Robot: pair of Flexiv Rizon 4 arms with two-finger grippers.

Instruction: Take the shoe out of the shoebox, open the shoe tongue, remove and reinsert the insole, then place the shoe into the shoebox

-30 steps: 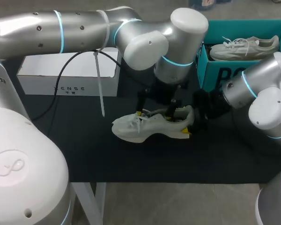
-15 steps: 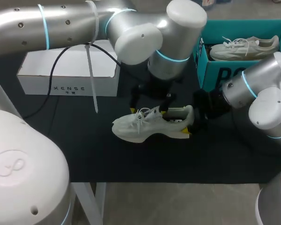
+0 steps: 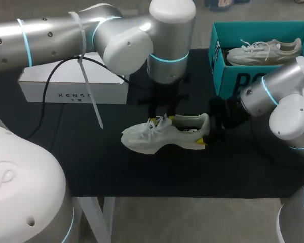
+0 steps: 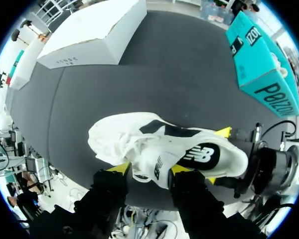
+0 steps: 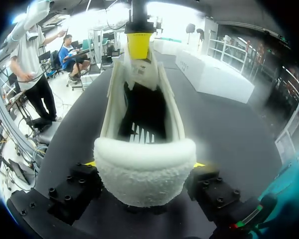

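Shoe: white shoe [image 3: 159, 135] out of the box, on its sole near the middle of the desk [image 3: 91, 162], toe toward my left, heel toward my right.
Left gripper: left gripper [image 4: 149, 169] comes down from above onto the laced front of the shoe. In the left wrist view its two yellow tips press a fold of white upper from both sides, so it is clamped on it.
Tongue: in the right wrist view the tongue [image 5: 139, 74] stands raised at the far end of the opening, with a yellow tip of the left gripper just above it.
Right gripper: right gripper [image 5: 144, 167] is low at the heel end. The padded heel collar sits between its fingers, one yellow tip touching each side, so it is clamped on the heel.
Shoe mouth: wide open toward the right wrist camera. The interior is dark, and I cannot tell whether the insole is in place.
Shoebox: teal shoebox [image 3: 228, 76] at the far right of the desk, lid off, well apart from the shoe.
Second shoe: pale second shoe [image 3: 263, 50] sits upright inside the shoebox.
White box: long white box [image 3: 73, 83] at the far left of the desk, closed, under the left arm.
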